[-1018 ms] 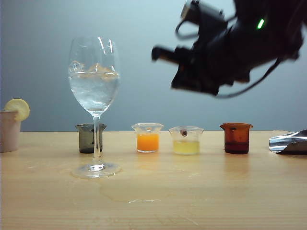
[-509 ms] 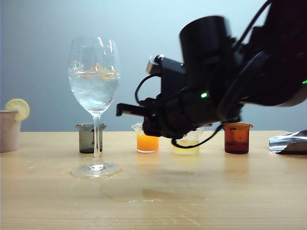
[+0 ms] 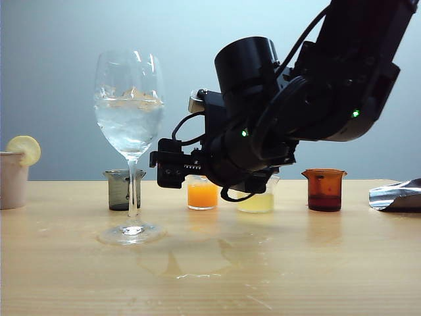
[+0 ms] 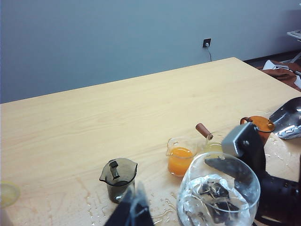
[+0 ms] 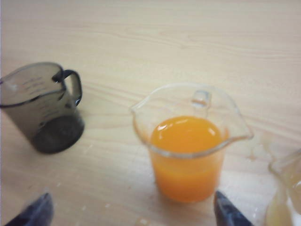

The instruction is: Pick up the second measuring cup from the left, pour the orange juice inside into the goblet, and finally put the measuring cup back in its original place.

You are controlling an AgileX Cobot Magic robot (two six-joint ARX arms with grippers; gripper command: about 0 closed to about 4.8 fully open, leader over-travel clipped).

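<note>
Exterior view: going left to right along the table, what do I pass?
Pink cup with lemon slice → smoky grey cup → goblet → open right gripper → second measuring cup of orange juice → yellow-liquid cup → brown cup → foil scoop.

you have the right gripper point(image 5: 131, 212) before the second measuring cup point(image 3: 202, 194), fingertips point(image 5: 227, 212) wide apart; the goblet point(image 3: 130, 141) stands left, in front of the row.

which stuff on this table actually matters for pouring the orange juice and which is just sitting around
Job: clear cup of orange juice, goblet, open right gripper before the cup.
Lying about: grey cup, yellow-liquid cup, amber cup, lemon cup, scoop.
</note>
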